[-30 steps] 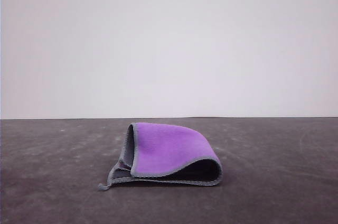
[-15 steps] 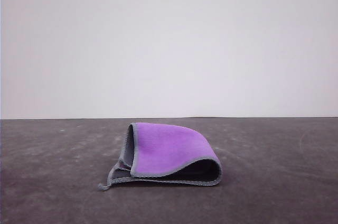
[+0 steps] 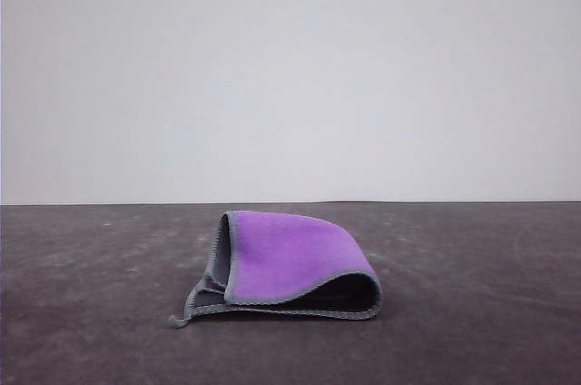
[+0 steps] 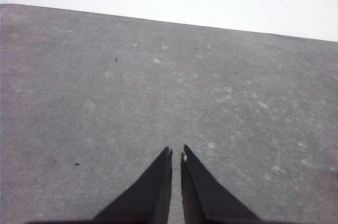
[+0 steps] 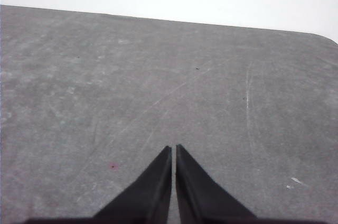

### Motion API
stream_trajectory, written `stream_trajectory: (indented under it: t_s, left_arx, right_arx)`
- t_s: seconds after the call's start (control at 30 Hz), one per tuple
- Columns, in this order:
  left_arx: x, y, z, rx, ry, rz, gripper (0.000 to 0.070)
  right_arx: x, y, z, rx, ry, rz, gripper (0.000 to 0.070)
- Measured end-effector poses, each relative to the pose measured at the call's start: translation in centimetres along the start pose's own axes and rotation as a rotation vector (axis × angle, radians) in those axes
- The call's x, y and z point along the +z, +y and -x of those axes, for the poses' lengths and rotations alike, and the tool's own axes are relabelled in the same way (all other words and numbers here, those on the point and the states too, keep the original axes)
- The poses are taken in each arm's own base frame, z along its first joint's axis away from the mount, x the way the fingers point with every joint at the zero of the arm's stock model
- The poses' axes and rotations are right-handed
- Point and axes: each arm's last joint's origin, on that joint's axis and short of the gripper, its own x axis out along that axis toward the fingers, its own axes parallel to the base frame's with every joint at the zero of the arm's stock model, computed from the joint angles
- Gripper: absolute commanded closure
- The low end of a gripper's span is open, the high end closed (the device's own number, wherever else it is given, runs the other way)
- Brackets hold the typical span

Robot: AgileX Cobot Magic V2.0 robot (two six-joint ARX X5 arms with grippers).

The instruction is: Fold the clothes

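We see the cloth (image 3: pixel 286 267) folded over mid-counter (image 3: pixel 472 312) — purple face up; left gripper (image 4: pixel 176 152) and right gripper (image 5: pixel 174 149) closed on nothing, over bare, scuffed counter

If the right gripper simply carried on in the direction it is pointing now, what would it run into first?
Most likely the bare table. The right gripper, jaws shut, points across empty grey surface toward the far edge, with nothing standing in its line. Depth is hard to judge there.
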Motion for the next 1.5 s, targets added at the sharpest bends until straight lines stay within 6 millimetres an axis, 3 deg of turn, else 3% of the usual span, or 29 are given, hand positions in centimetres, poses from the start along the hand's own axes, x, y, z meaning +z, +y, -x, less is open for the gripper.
stream_trajectory:
  t_s: [1.5]
  left_arx:
    - [0.0,0.0,0.0,0.0,0.0,0.0,0.0683]
  right_arx:
    - [0.01,0.0,0.0,0.0,0.0,0.0,0.0688]
